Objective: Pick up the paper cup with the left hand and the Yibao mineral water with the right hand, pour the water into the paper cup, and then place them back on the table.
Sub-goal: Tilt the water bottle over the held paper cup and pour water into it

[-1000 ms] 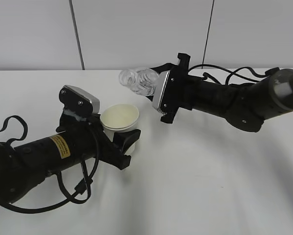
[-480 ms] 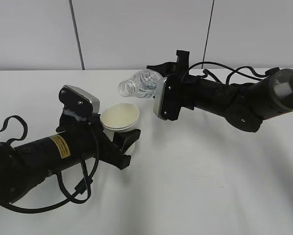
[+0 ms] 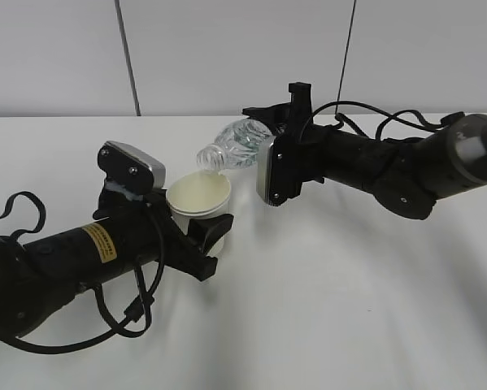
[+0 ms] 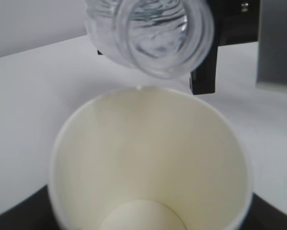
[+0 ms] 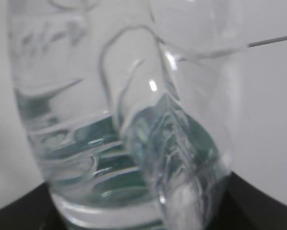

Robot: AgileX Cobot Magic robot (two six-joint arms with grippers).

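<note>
Above the table [image 3: 324,309], mid-task, we logged these items. Cup [image 3: 199,197]: lifted, upright, clamped in the left gripper [image 3: 204,244]. Bottle [image 3: 236,148]: uncapped, tipped nearly level, clamped in the right gripper [image 3: 269,134], its mouth at the cup's far rim. Both pickups we judged done; pouring under way or just about to start; setting both back down remained.

Left wrist view: the bottle [image 4: 150,33] mouth hung over the cup [image 4: 150,158] rim, and the cup floor looked dry, which the exterior view could not show us. Right wrist view: water lay pooled along the bottle [image 5: 124,124] wall. The left wrist view showed part of the right gripper.
</note>
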